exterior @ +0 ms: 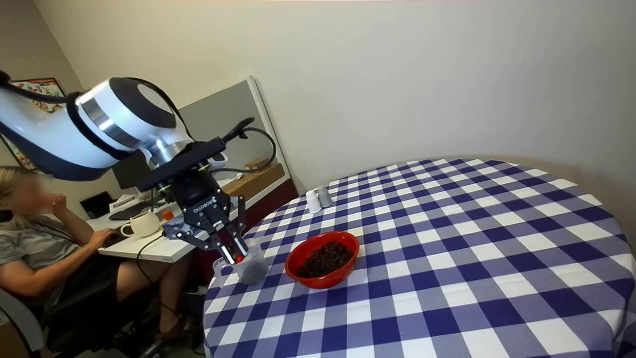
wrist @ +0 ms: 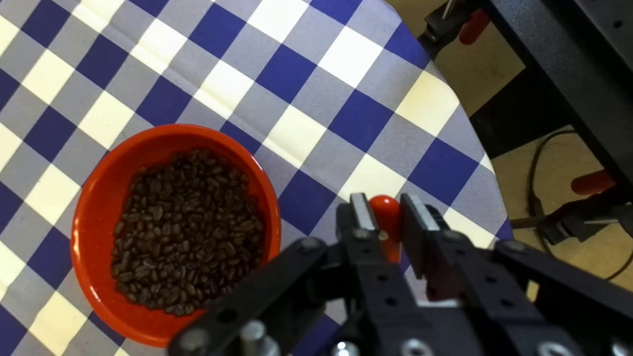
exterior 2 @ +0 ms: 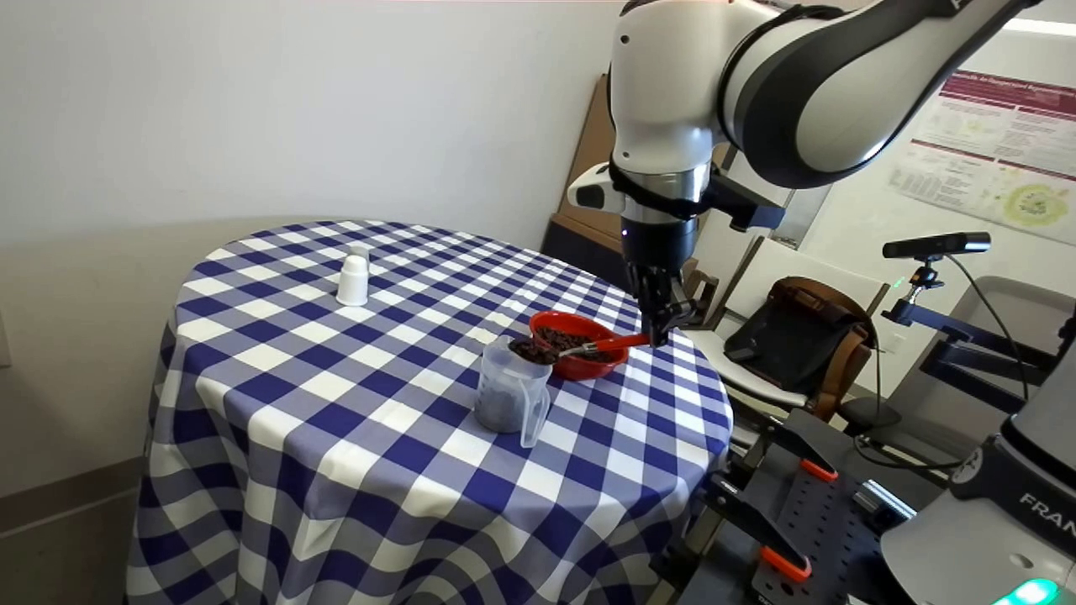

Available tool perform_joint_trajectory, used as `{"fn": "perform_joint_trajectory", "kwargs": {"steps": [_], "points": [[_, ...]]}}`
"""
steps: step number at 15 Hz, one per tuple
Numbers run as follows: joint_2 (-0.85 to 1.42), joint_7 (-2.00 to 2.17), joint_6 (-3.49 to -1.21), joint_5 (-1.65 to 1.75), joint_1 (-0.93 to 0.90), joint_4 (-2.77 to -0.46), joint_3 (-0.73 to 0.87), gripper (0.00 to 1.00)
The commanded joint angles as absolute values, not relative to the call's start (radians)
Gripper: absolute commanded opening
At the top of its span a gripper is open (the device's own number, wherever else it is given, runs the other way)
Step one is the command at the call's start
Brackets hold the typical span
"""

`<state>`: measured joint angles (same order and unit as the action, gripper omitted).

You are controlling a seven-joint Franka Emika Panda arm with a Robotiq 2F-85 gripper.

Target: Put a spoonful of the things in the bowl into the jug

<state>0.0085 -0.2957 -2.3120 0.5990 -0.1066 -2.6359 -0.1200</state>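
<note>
My gripper (exterior: 234, 254) is shut on the red handle of a spoon (exterior 2: 622, 342), also in the wrist view (wrist: 387, 217). The spoon is level in the air, and its head is heaped with dark beans (exterior 2: 531, 350). The head overlaps the top rim of the clear plastic jug (exterior 2: 502, 393); how exactly it lies over the opening is hard to tell. The jug also shows in an exterior view (exterior: 254, 268), partly behind the gripper, and is out of view at the wrist. The red bowl (exterior: 323, 283), holding coffee beans (wrist: 188, 232), stands beside the jug.
A blue and white checked cloth covers the round table (exterior: 447, 258). A white cup-like shaker (exterior 2: 353, 281) and a grey one stand farther back. A person (exterior: 49, 248) sits at a desk with a white teapot (exterior: 144, 224) beyond the table edge.
</note>
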Motion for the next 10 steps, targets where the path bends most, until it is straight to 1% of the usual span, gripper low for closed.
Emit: {"fn": "perform_joint_trajectory", "kwargs": {"steps": [1, 10], "points": [[0.049, -0.255, -2.304, 0.622, -0.118, -2.600, -0.125, 0.05], [0.069, -0.176, -2.325, 0.747, -0.120, -2.585, -0.121, 0.05]]}}
